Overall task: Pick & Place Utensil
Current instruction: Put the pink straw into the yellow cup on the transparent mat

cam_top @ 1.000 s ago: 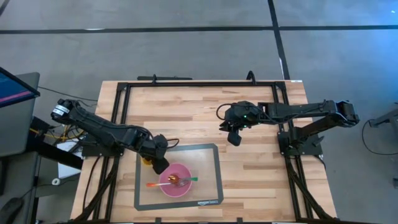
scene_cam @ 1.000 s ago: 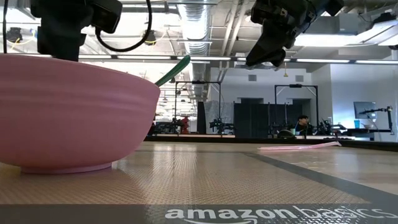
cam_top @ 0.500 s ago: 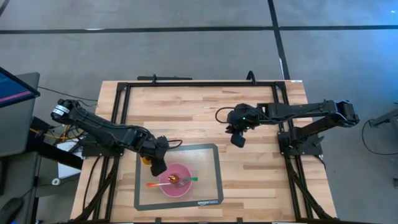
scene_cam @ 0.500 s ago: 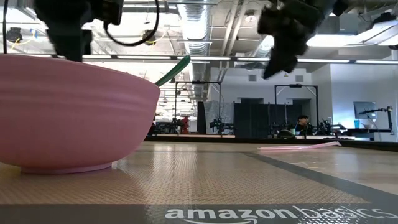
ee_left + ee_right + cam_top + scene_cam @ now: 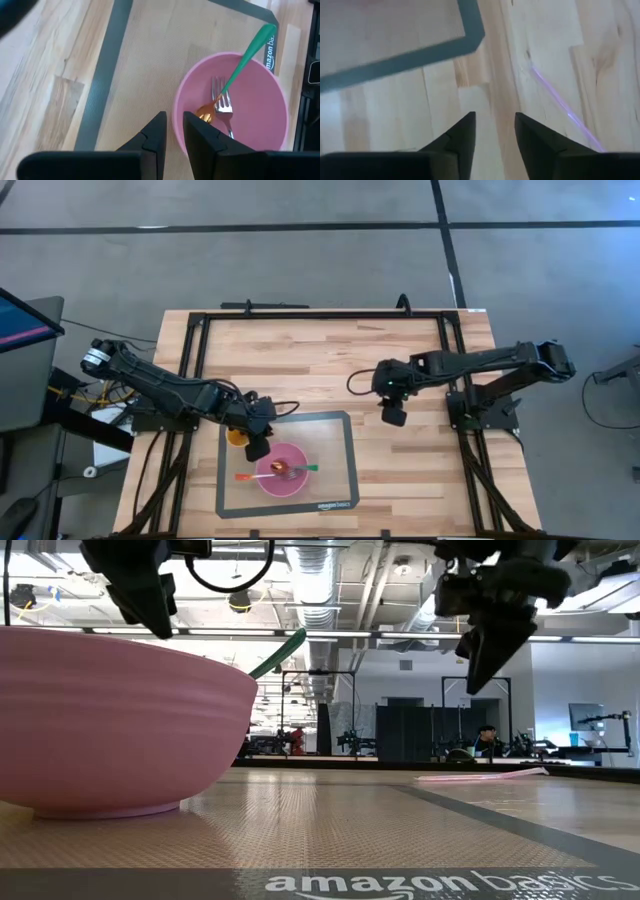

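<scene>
We see the left gripper, fingers narrowly parted and empty, at the pink bowl, while the open right gripper, the nearer arm, hovers beside a thin purple utensil lying aslant on wood, apparently just on the near side of it.

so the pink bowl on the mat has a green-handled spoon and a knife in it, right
Not quite. The bowl on the mat holds the green-handled spoon and a fork, not a knife; the left wrist view shows its tines clearly.
</scene>
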Robot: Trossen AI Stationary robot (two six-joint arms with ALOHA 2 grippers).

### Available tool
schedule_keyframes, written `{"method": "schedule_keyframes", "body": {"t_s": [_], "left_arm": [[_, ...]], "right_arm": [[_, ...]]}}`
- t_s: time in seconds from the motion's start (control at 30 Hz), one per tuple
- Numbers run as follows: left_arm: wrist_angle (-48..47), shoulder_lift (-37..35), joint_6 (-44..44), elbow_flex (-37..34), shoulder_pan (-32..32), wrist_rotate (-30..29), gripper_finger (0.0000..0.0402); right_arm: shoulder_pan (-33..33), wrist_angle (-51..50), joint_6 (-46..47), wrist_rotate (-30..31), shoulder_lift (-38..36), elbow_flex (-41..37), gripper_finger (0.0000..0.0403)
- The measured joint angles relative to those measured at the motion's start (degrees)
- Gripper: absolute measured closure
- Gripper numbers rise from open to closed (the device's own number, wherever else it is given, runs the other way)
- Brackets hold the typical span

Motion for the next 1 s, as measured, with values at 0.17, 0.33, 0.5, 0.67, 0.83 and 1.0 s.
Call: {"method": "schedule_keyframes", "body": {"t_s": [0.17,0.33,0.5,0.67,0.83,1.0], "left_arm": [[0.4,0.0,0.0,0.0,0.0,-0.1,0.0337],[1.1,0.0,0.0,0.0,0.0,-0.1,0.0337],[1.6,0.0,-0.1,0.0,0.0,-0.1,0.0337],[2.0,0.0,-0.2,0.0,0.0,-0.3,0.0337],[2.2,0.0,-0.2,0.0,0.0,-1.2,0.0337],[2.4,0.0,1.3,0.0,0.0,-1.4,0.0337]], "right_arm": [[-1.4,-2.1,-0.7,5.3,6.1,0.0,0.0228],[-5.7,-6.3,-0.7,14.4,13.6,0.0,0.0194],[-11.3,-7.5,-1.2,15.1,20.2,0.1,0.0187],[-16.0,-8.7,-3.3,17.3,24.8,0.3,0.0195],[-19.0,-9.3,-5.5,17.8,26.0,0.5,0.0208],[-20.6,-8.5,-11.4,17.9,25.0,0.2,0.0215]]}}
